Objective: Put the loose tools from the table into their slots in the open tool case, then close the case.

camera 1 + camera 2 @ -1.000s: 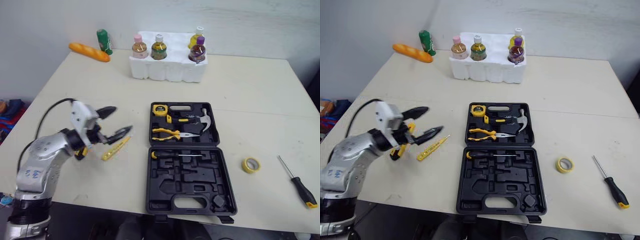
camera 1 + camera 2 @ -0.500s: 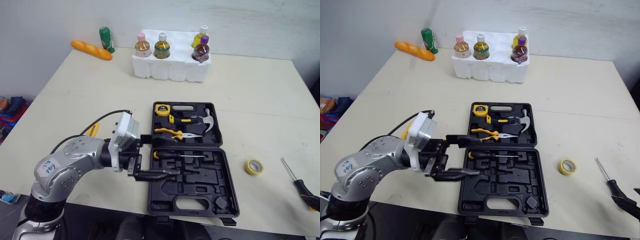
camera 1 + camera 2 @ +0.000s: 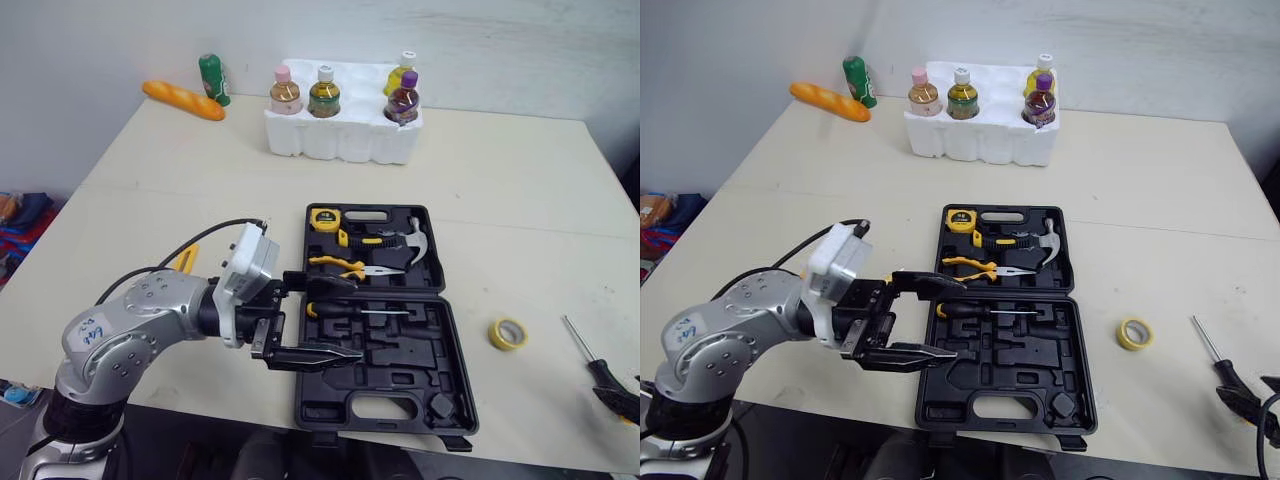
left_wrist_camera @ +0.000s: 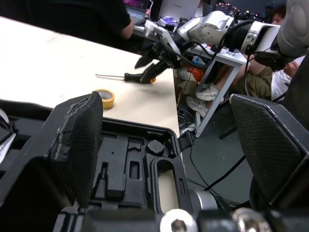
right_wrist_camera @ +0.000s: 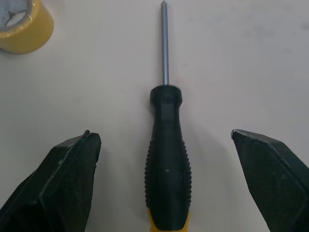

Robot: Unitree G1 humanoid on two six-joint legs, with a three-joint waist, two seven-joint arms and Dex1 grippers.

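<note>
The open black tool case [image 3: 440, 290] lies mid-table and holds a tape measure [image 3: 320, 219], a hammer [image 3: 405, 240], pliers [image 3: 345, 265] and a screwdriver [image 3: 352, 310]. My left gripper [image 3: 328, 318] hovers open over the left edge of the case's near half, with nothing between its fingers. A loose black-and-yellow screwdriver [image 5: 166, 164] lies at the table's right edge. My right gripper [image 5: 164, 137] is open just above it, one finger on each side of the handle. A yellow tape roll [image 3: 503, 333] lies between the case and that screwdriver.
A white foam tray [image 3: 340, 140] with several bottles stands at the back, with a green bottle [image 3: 211, 80] and a bread loaf [image 3: 182, 100] to its left. A yellow object [image 3: 185, 260] shows behind my left forearm, mostly hidden. People sit beyond the table edge [image 4: 169, 111].
My left arm swung from the table's left side over to the case and rose slightly. My right gripper has come into view at the loose screwdriver.
</note>
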